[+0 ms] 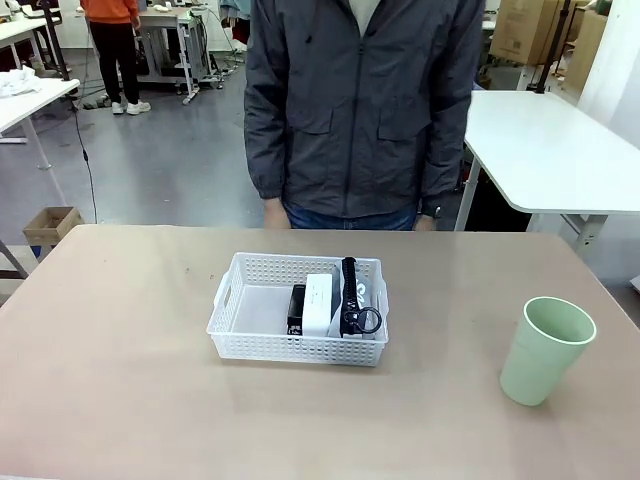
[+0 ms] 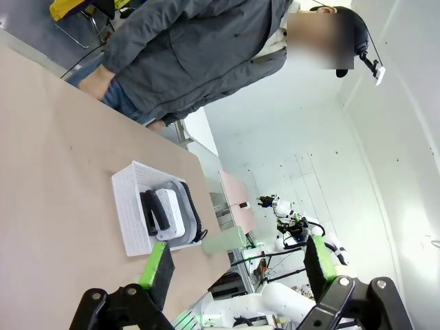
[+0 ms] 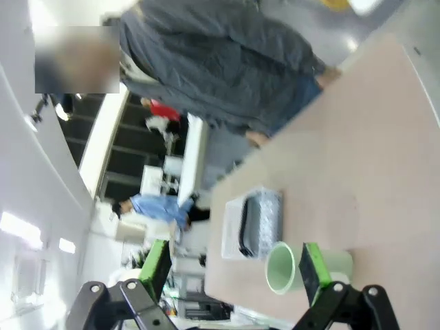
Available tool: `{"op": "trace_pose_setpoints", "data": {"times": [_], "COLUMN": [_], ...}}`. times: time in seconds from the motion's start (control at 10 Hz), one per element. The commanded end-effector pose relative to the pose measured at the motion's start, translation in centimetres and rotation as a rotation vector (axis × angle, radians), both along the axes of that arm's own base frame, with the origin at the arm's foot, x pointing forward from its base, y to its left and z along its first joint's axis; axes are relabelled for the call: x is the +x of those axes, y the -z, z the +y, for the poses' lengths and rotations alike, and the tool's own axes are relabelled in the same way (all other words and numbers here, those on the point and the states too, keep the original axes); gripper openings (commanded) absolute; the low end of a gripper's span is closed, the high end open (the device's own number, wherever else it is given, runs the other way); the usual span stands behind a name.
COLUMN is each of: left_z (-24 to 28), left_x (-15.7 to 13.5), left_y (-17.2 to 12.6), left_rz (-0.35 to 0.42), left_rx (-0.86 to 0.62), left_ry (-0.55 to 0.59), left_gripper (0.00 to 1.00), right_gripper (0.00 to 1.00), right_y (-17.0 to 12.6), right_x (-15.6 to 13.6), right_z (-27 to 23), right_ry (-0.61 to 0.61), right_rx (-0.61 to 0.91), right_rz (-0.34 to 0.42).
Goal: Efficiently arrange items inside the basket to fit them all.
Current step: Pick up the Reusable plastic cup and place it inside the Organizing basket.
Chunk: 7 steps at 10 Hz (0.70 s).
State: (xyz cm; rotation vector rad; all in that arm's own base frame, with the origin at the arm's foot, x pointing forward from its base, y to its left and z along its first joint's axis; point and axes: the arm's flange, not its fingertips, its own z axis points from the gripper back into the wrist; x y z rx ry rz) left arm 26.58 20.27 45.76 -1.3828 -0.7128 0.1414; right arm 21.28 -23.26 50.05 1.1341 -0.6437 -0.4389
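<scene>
The white lattice basket [image 1: 290, 347] stands mid-table. Inside it, packed to the right, lie a black stapler [image 1: 296, 308], a small white box [image 1: 318, 304] and a grey pouch [image 1: 352, 300] with a black strap and ring. A tall pale green cup [image 1: 545, 350] stands upright on the table, well to the right of the basket. In the left wrist view my left gripper [image 2: 237, 265] is open and holds nothing, with the basket [image 2: 127, 213] far beyond it. My right gripper [image 3: 234, 271] is open too, with the cup [image 3: 282, 267] and basket [image 3: 230, 234] beyond its fingers.
A person in a grey jacket [image 1: 365, 110] stands at the table's far edge, hands at the sides. The left half of the basket is bare. Another white table [image 1: 550, 150] stands behind on the right.
</scene>
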Motion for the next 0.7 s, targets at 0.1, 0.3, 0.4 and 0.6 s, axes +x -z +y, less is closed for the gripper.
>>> {"op": "trace_pose_setpoints", "data": {"times": [0.1,0.3,0.4,0.6], "left_z": [-0.2,-0.2,-0.2,-0.2], "left_x": [0.0,0.0,0.0,0.0], "left_y": [-0.4,-0.4,-0.4,-0.4], "left_rz": [-0.009,-0.009,-0.009,-0.009], "left_rx": [-0.026,-0.026,-0.026,-0.026], "left_ry": [-0.007,-0.007,-0.007,-0.007], "left_gripper": [1.00,1.00,1.00,1.00], "right_gripper": [1.00,1.00,1.00,1.00], "right_y": [3.8,7.3,9.5,13.8], "right_x": [-1.1,-2.5,-3.0,-3.5], "right_z": [2.0,3.6,4.7,6.7], "right_ry": [-0.246,-0.567,-0.696,-0.872], "right_rx": [-0.243,-0.340,-0.367,-0.437], "right_rz": [-0.012,0.046,0.112,0.118]}}
